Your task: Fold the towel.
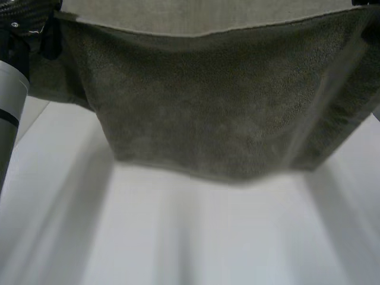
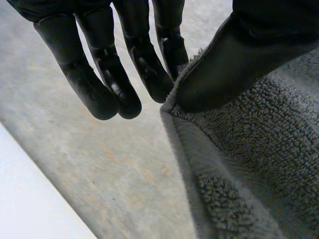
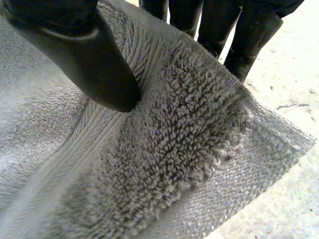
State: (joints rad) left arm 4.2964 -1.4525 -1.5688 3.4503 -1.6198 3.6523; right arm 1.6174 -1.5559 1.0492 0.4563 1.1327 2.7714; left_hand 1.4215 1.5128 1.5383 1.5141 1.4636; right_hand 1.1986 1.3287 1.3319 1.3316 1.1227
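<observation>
Towel point(image 1: 225, 113) held up spread over white table point(image 1: 196, 255) betw. both hands: L hand point(image 2: 234, 64) pinches its edge, thumb against fingers; R hand point(image 3: 84, 55) clamps it near a corner, thumb on pile, fingers behind cloth

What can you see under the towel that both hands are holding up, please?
Below the hanging edge of the towel, white table shows with nothing on it. Whatever lies behind the cloth is covered.

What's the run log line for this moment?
towel: hanging spread above table | left hand: pinching towel edge | right hand: pinching near corner
</observation>
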